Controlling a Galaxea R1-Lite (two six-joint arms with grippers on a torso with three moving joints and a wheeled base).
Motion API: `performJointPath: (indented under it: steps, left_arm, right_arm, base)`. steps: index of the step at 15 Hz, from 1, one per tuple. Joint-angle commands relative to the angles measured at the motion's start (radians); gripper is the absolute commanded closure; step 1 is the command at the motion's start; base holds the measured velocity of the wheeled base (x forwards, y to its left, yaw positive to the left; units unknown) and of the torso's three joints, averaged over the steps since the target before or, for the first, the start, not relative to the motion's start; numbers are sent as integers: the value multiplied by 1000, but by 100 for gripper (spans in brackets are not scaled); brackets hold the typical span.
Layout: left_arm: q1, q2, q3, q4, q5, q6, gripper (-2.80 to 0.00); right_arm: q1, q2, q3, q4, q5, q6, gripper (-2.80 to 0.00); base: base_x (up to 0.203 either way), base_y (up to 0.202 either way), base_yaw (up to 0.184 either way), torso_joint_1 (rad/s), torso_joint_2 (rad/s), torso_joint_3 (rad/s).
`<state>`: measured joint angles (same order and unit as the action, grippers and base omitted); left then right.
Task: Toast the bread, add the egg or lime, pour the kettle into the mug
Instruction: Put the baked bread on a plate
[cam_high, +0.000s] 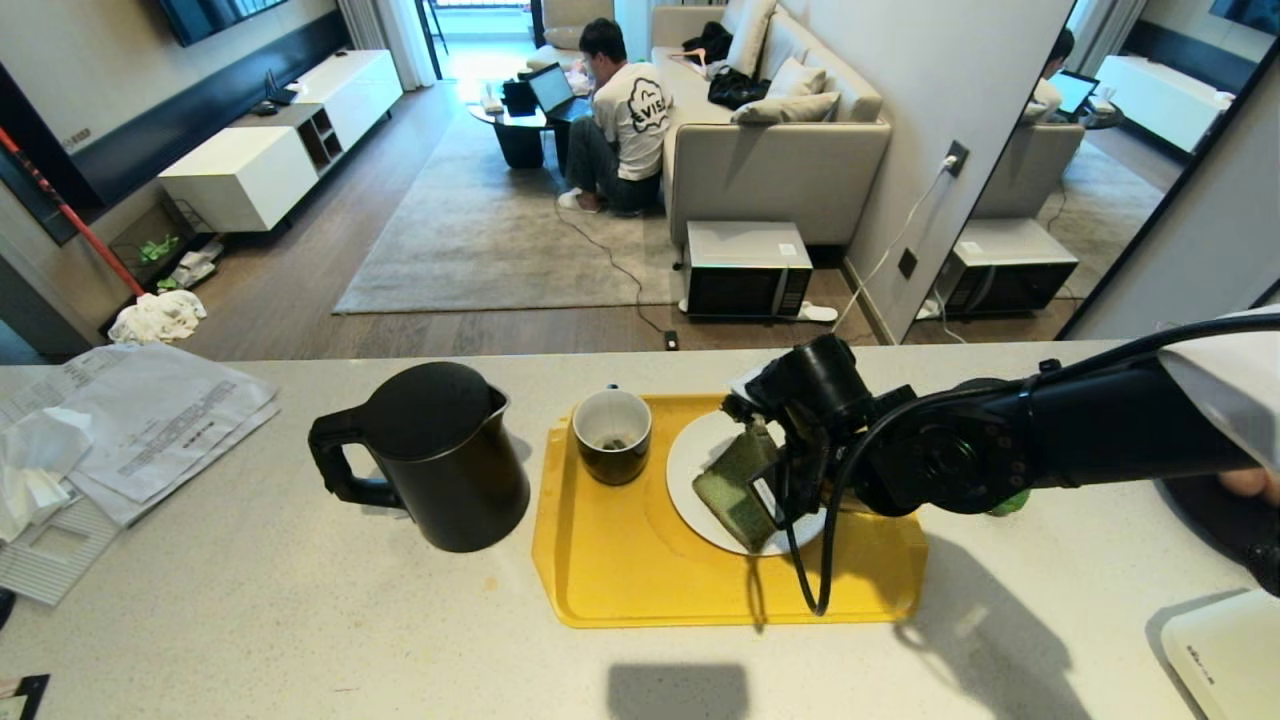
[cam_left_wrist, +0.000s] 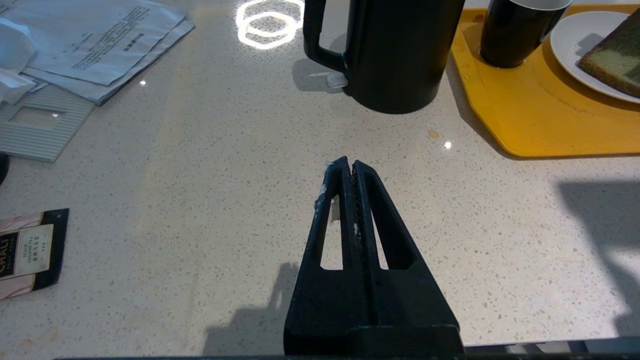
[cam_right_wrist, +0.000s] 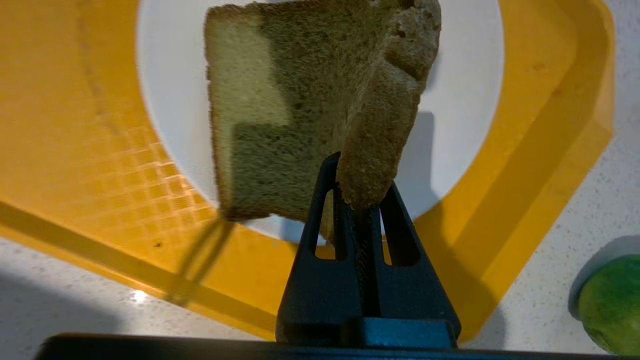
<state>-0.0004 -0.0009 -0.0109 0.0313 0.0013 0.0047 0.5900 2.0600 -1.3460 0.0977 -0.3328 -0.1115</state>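
Matte black arm (cam_high: 1000, 450), looped cable (cam_high: 800, 560), seemingly white-sleeved upper part.

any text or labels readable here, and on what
"CHALI": the tea sachet on the counter; its smaller print is too small to read.
"VIS": back of the seated person's shirt, partly readable.
Papers: printed text too small to read.

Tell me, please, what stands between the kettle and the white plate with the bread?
In the head view, the mug stands between the kettle and the plate, on the yellow tray.
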Motion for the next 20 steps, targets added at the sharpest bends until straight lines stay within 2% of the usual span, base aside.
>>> performJointPath:
  steps: [1,5,8,18,20]
  left_arm:
    - [-1,1,0,1,0,0,0]
    - [0,1,0,1,0,0,0]
    - [0,1,0,0,0,0,0]
    - [-1,1,0,1,0,-1,0]
    - [0,1,0,0,0,-1,0]
  right_arm:
    - [-30,0,1,1,-3,-2,0]
    - [-30,3,2,1,-5,-5,0]
    - [-30,8,8,-2,-5,-45,0]
    - [-27,-9,4,-9,-48,-50,0]
    - [-27,-12,5,-9,-52,-74,0]
  base:
    - [0,0,0,0,0,0]
    - [0,0,0,0,0,0]
    - [0,0,0,0,0,0]
    - [0,0,0,0,0,0]
    - [0,0,0,0,0,0]
